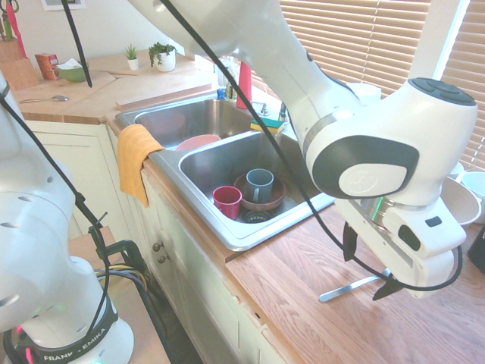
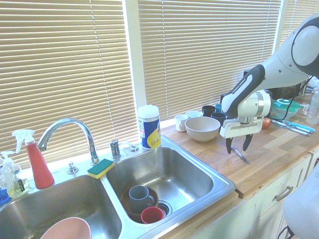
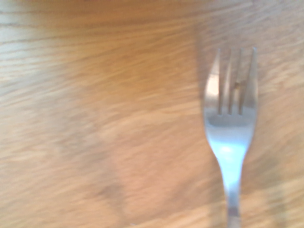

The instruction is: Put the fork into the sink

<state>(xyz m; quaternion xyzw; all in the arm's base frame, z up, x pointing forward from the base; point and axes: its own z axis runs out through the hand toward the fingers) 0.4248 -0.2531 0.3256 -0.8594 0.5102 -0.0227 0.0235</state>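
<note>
On counter (image 1: 292, 303) just below the wide-open gripper (image 1: 361, 279), fork (image 1: 342, 290) lies w/ long axis running approx. crosswise btwn its fingers.

white rounded arm (image 1: 286, 83), dark grey panels, black cable

A robot arm (image 1: 303, 83) reaches over a wooden counter (image 1: 318, 334), its open gripper (image 1: 369, 264) above a silver fork (image 1: 348, 288). Beside it, a double sink (image 1: 246, 227) holds a red cup (image 1: 227, 202) and a blue-grey mug (image 1: 259, 184).
</note>
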